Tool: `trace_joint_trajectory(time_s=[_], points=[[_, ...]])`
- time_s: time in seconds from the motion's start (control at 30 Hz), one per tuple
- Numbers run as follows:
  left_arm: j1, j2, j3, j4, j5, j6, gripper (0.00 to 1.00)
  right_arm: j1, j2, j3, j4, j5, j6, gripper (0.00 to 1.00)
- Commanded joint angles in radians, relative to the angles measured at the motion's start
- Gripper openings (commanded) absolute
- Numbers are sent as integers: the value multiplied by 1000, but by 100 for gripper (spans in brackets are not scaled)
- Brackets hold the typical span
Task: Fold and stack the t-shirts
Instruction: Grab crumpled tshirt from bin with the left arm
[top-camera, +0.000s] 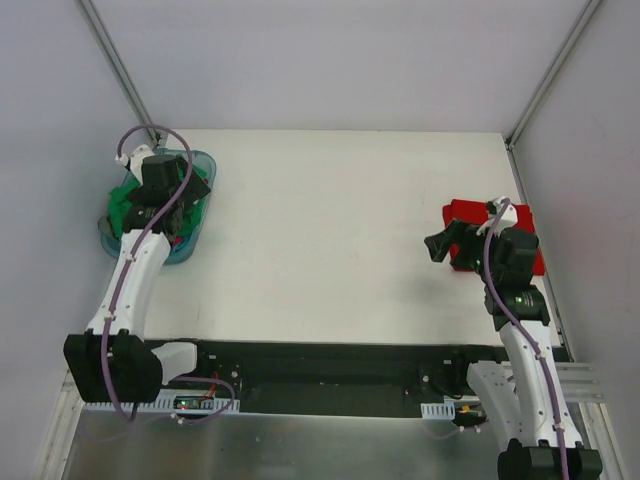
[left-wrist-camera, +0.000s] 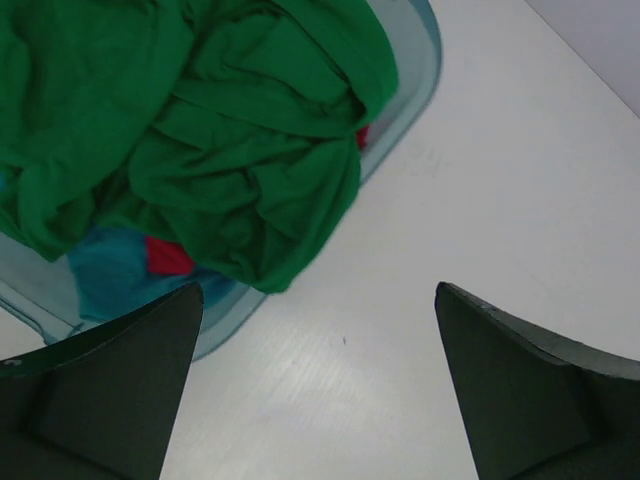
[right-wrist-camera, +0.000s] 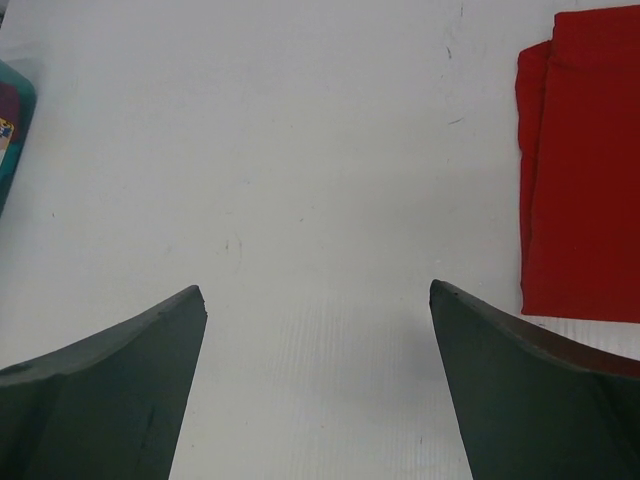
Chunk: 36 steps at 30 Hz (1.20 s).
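Gaping empty, left gripper (left-wrist-camera: 318, 290) above crumpled green t-shirt (left-wrist-camera: 230, 150); right gripper (right-wrist-camera: 318, 290), likewise, lower left of red t-shirt (right-wrist-camera: 585, 170), long axis horizontal.

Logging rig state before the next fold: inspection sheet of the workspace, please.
Surface: white table, faint scuffs.
Job's things: green t-shirt crumpled in blue tub, teal cloth and red cloth beneath it; red t-shirt folded flat at the table's right side.
Clutter: nothing seen.
Grippers: left gripper open, empty, by the tub's edge; right gripper open, empty, beside the red t-shirt.
Cables: purple cable along each arm.
Surroundings: grey walls, metal frame posts.
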Motion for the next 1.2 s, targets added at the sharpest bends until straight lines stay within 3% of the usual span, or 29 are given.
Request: trace_joint_trajectory(time_s=[0.0, 0.23, 0.37, 0.5, 0.53, 0.7, 0.73, 0.93, 1.17], points=[[75, 118, 119, -34, -164, 11, 99, -3, 39, 60, -17, 13, -14, 96], [189, 441, 302, -33, -48, 59, 97, -3, 39, 55, -12, 4, -14, 96], [218, 619, 418, -36, 54, 85, 89, -3, 31, 54, -9, 0, -14, 96], [218, 715, 465, -39, 16, 93, 81, -3, 36, 51, -9, 8, -40, 96], [218, 733, 471, -39, -7, 91, 75, -3, 36, 54, -9, 8, -40, 96], [220, 729, 486, -59, -27, 85, 21, -3, 48, 54, -8, -3, -41, 96], [220, 717, 488, -59, -26, 87, 2, -3, 50, 55, -8, -3, -41, 96], [218, 596, 480, -59, 52, 94, 0, -3, 45, 57, -11, -13, -41, 96], [218, 326, 460, -57, 77, 16, 0, -3, 24, 60, -18, -26, -41, 96]])
